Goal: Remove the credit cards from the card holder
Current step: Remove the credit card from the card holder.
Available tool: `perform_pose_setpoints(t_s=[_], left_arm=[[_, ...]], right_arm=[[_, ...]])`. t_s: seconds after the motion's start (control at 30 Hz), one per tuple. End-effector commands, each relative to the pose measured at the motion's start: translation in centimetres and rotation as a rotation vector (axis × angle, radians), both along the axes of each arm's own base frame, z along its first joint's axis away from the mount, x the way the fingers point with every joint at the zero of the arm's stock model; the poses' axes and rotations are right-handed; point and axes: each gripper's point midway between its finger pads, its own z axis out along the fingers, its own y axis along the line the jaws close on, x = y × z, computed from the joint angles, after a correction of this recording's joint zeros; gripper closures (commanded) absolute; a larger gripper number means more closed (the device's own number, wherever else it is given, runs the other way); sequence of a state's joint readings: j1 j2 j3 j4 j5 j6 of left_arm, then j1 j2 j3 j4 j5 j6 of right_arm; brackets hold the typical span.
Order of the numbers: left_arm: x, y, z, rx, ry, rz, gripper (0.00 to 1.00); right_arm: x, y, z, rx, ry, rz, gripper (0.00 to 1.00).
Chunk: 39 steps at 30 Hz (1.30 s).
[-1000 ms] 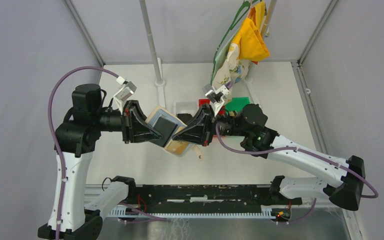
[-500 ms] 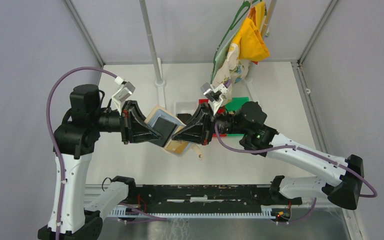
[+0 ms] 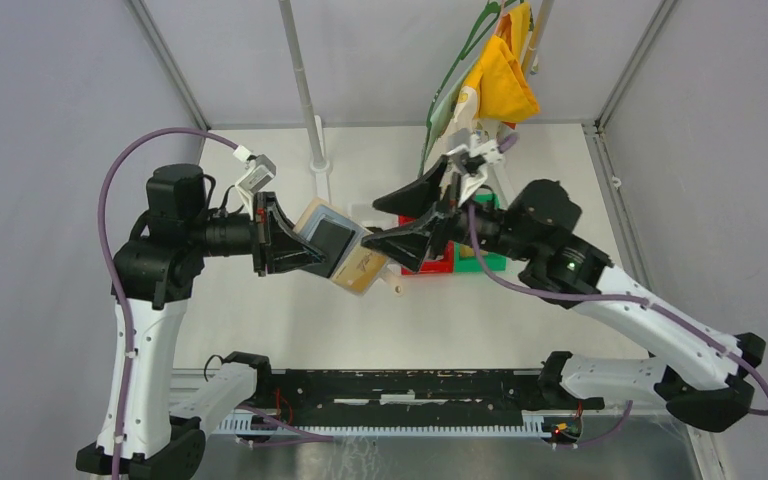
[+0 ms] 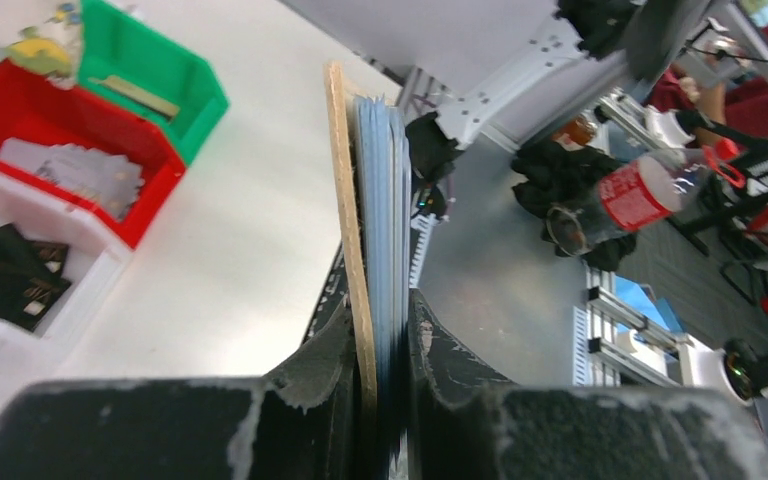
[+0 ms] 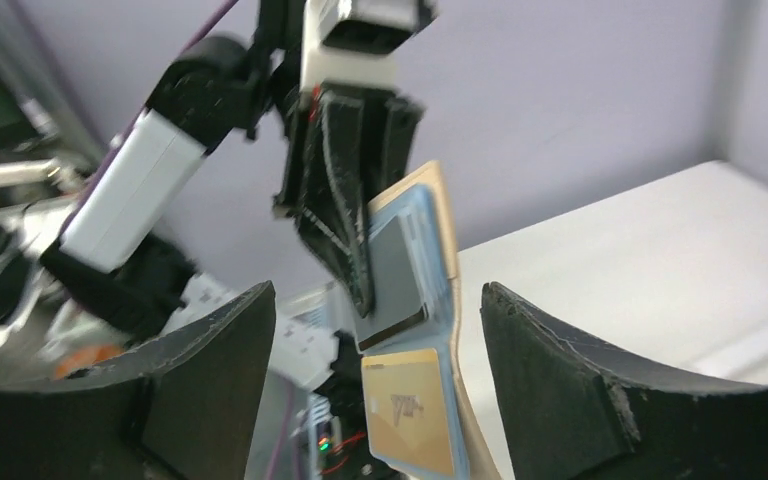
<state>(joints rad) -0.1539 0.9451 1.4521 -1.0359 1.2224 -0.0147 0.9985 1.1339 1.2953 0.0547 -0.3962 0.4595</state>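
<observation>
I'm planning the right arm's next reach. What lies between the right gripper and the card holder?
Nothing. In the right wrist view, the open right gripper faces the card holder across bare air.

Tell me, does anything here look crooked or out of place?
Only the card holder: it hangs tilted in mid-air, pinched along one edge by the left pincer. The right pincer gapes open beside it, holding nothing.
</observation>
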Motion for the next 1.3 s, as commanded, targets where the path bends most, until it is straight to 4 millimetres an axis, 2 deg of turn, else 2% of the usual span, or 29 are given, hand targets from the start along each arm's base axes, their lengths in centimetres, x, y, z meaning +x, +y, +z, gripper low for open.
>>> perform_pose_setpoints(t_s=[0.0, 0.1, 0.17, 0.27, 0.4, 0.7, 0.93, 1.1, 1.27], left_arm=[[2.5, 0.5, 0.4, 0.041, -0.052, 0.125, 0.98], [3.3, 0.5, 0.3, 0.039, -0.041, 0.155, 0.98], [3.7, 0.5, 0.4, 0.035, -0.043, 0.172, 0.98], [3.6, 0.4, 0.6, 0.024, -0.038, 0.165, 0.98], [3.0, 0.2, 1.0, 0.006, -0.029, 0.142, 0.98], [1.2, -0.4, 2.3, -0.053, 0.002, 0.032, 0.98], [0.5, -0.6, 2.3, -0.072, 0.027, -0.013, 0.97], [-1.1, -0.7, 3.0, -0.103, 0.039, -0.094, 0.94], [-1.0, -0.7, 2.7, -0.103, 0.047, -0.092, 0.90]], right_arm=[[2.8, -5.7, 4.4, 0.090, -0.057, -0.309, 0.24], [1.3, -4.1, 3.8, 0.123, -0.010, -0.183, 0.30], [-0.2, -2.0, 2.3, 0.114, 0.059, -0.039, 0.30], [-1.3, 0.0, 0.3, 0.129, 0.149, 0.090, 0.33], [-1.6, 0.9, -1.6, 0.156, 0.213, 0.147, 0.36], [-1.6, 2.3, -4.1, 0.140, 0.277, 0.182, 0.38], [-1.5, 2.7, -3.3, 0.171, 0.274, 0.191, 0.44], [-1.1, 3.0, -3.0, 0.183, 0.278, 0.188, 0.46], [-0.6, 3.4, -2.4, 0.207, 0.287, 0.177, 0.52]])
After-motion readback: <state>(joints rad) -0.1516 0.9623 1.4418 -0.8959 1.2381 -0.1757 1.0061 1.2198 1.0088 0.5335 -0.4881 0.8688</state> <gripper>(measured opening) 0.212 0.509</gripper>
